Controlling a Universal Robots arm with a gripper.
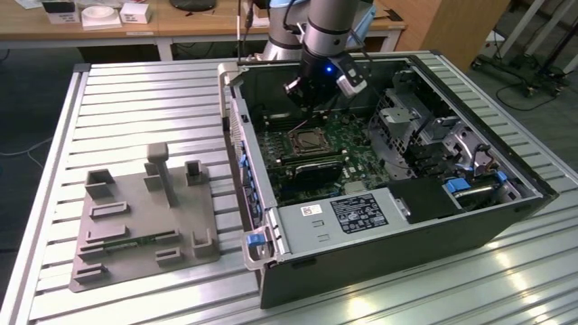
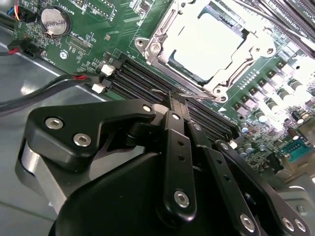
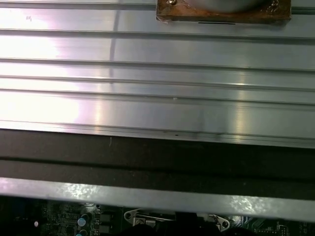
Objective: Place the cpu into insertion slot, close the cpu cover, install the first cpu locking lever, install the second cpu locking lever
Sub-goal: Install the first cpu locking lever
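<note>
**Gripper tips sitting at the lever beside the loaded socket**

I am watching the gripper [image 1: 318,91] hanging inside the open computer case [image 1: 540,195]. In the exterior view the insertion slot [image 1: 309,141] is lying at about six o'clock from it, close below, on the green motherboard.

In the second wrist view the black fingers [image 2: 177,128] are looking pressed together at the tips. I am seeing nothing clamped between them. The gripper [image 2: 176,97] is resting right at the end of a thin wire locking lever [image 2: 161,90]; whether the two are touching I cannot tell. That lever end is lying between the memory slots [image 2: 142,81] and the near edge of the socket, and its long axis seems to be running along that edge, parallel to the slots.

The cpu [image 2: 209,39] is sitting in the slot, its pale metal top showing through the window of the cpu cover [image 2: 248,51], which I am judging to be folded down over it.

As for writing, a white printed label [image 1: 359,213] is showing on the power supply and a coin battery [image 2: 54,19] is carrying stamped text; I am leaving both unread. A grey parts fixture [image 1: 135,230] is lying at nine o'clock from the case on the slatted aluminium table [image 1: 135,101].
</note>
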